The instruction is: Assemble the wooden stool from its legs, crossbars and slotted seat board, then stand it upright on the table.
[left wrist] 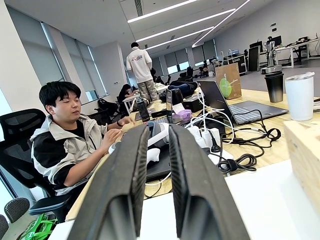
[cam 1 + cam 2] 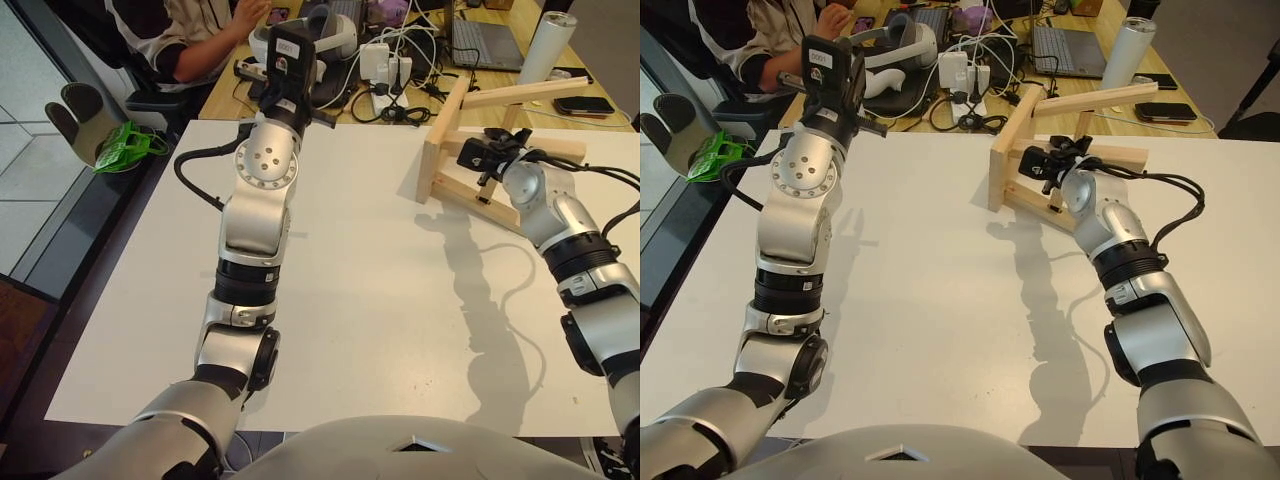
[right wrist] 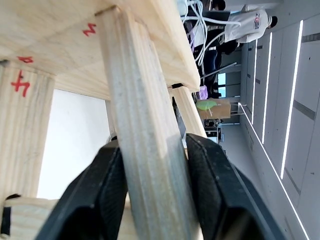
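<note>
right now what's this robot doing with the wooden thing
The right tool is clamped on a bar of the wooden stool, which lies on its side at the far right of the white table, not yet upright. The left tool is raised near the table's far edge, shut and holding nothing.

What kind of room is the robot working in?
Most likely an open office or lab: a laptop and tangled cables crowd the wooden desk behind the white table, and long ceiling lights run over more desks.
</note>
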You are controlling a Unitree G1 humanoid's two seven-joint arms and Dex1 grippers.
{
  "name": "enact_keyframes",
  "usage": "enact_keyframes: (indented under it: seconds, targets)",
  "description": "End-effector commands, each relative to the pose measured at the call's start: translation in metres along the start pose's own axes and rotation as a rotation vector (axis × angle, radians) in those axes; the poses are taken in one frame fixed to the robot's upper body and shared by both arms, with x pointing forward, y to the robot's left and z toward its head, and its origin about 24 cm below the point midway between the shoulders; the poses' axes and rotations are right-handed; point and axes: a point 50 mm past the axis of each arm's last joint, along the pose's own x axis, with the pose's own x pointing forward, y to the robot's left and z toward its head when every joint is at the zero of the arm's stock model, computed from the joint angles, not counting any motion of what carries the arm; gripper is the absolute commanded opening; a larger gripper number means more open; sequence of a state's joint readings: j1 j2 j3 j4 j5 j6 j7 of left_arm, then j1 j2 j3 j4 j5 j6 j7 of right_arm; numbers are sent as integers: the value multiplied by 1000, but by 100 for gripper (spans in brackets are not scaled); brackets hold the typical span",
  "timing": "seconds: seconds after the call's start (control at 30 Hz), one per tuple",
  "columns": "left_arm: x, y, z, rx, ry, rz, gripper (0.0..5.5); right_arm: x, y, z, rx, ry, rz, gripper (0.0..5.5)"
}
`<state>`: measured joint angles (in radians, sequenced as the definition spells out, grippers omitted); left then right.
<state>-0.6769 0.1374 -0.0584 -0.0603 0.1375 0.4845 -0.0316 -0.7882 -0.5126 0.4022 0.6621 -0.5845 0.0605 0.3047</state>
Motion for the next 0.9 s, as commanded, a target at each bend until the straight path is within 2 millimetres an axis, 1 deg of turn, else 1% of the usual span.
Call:
enact_keyframes:
  seconds: [0.03, 0.17, 0.33, 0.53, 0.67, 0.73, 0.9]
  targets:
    - [2, 1, 4, 17, -13, 4, 73, 1, 25, 24, 142, -186, 85, 168]
    - [3, 2, 4, 21, -17, 3, 73, -2, 29, 38, 105, -290, 116, 168]
    - [3, 2, 5, 27, -21, -2, 73, -8, 38, 49, 64, -390, 167, 168]
    - [5, 0, 8, 31, -33, -8, 73, -16, 31, 56, 82, -492, 108, 168]
    - [5, 1, 7, 33, -32, -5, 73, -17, 29, 58, 127, -499, 83, 168]
    - [5, 2, 7, 35, -31, -2, 73, -16, 30, 60, 182, -498, 77, 168]
    - [6, 5, 9, 38, -44, 12, 73, -15, 28, 80, 361, -545, 87, 168]
